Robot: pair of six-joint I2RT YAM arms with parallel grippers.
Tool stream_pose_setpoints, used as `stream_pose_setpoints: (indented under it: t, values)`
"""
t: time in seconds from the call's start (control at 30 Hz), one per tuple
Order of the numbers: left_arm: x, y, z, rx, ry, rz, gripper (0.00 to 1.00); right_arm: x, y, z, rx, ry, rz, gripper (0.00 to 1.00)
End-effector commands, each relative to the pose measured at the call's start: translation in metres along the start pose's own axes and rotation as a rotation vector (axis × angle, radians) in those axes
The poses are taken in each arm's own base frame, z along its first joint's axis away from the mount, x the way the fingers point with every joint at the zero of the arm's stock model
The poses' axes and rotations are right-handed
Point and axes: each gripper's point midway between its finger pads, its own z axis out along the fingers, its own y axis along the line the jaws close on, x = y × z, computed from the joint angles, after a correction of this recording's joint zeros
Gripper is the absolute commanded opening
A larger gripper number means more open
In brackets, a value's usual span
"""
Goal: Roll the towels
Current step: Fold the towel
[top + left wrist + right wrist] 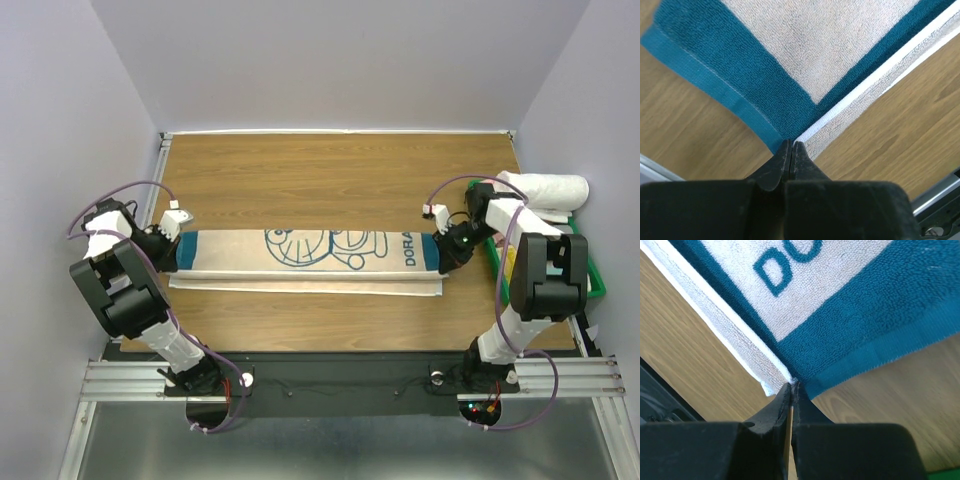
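Centrally, I logged one towel (310,255) lying flat and lengthwise across the wooden table (330,170), cream face up with a teal cartoon outline and teal lettering, teal bands at both ends, and a cream layer showing along its near edge. Left gripper (791,145): jaws clamped together on the towel's near left corner. Right gripper (792,386): jaws likewise pinched on the near right corner, beside the lettering. One rolled towel (545,188), cream-white, rested at the far right atop a green bin (595,283), well apart from the flat one.
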Motion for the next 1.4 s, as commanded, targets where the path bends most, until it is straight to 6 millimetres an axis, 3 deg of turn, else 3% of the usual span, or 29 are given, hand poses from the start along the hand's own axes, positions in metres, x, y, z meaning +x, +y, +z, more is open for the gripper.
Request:
stream_pose_setpoints:
  t: [0.0, 0.53, 0.7, 0.9, 1.0, 1.13, 1.37]
  values:
    - [0.018, 0.014, 0.006, -0.055, 0.050, 0.008, 0.00, 0.005, -0.007, 0.005, 0.007, 0.011, 0.007, 0.01]
    - [0.016, 0.021, 0.011, -0.059, 0.038, -0.011, 0.00, 0.023, 0.002, 0.012, -0.004, 0.049, -0.008, 0.01]
    - [0.001, 0.024, 0.000, -0.062, -0.004, -0.009, 0.00, 0.002, -0.008, -0.006, 0.053, 0.009, -0.021, 0.01]
    - [-0.029, 0.029, -0.029, -0.069, -0.063, 0.021, 0.00, -0.018, 0.006, -0.039, 0.042, -0.037, -0.045, 0.01]
    - [-0.039, 0.028, -0.042, -0.067, -0.080, 0.043, 0.00, -0.018, 0.017, -0.047, 0.016, -0.038, -0.054, 0.01]
    - [-0.035, 0.022, -0.043, -0.062, -0.063, 0.065, 0.00, -0.002, 0.023, -0.040, -0.004, 0.004, -0.067, 0.01]
    - [-0.004, 0.020, -0.017, -0.061, 0.009, 0.045, 0.00, 0.019, 0.026, -0.017, -0.055, 0.052, -0.042, 0.01]
